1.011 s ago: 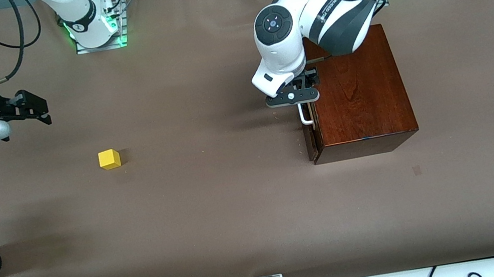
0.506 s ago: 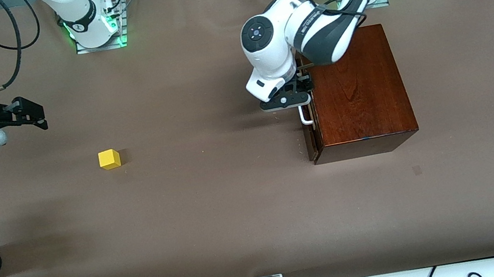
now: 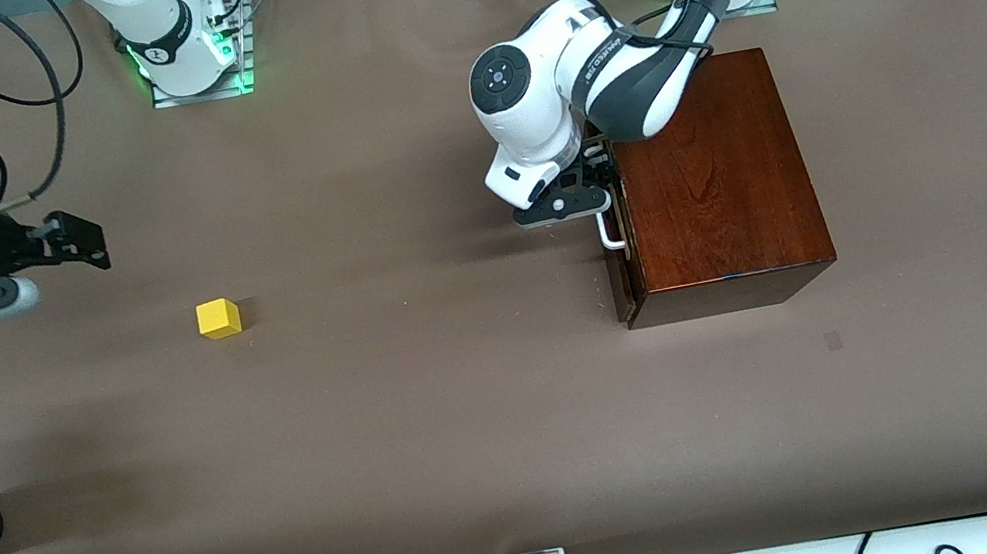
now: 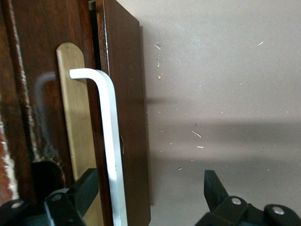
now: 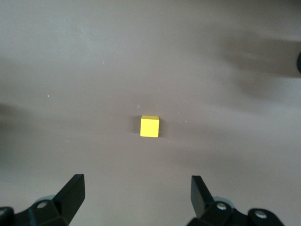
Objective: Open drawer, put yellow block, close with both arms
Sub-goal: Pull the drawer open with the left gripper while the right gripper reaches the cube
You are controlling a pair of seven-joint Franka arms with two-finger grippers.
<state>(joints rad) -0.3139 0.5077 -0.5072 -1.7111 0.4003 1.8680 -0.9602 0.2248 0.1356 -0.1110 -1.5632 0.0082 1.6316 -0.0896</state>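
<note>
My left tool [image 4: 150,197] stands wide open astride the drawer's [image 3: 618,265] white handle [image 4: 110,150], a stiff, slick bar best pinched mid-length; the drawer is shut. My right tool [image 5: 136,195] hangs wide open over the surface [image 3: 436,409] near the yellow block [image 3: 219,318], probably light and rigid, which sits well apart from the wooden box [image 3: 716,187].
</note>
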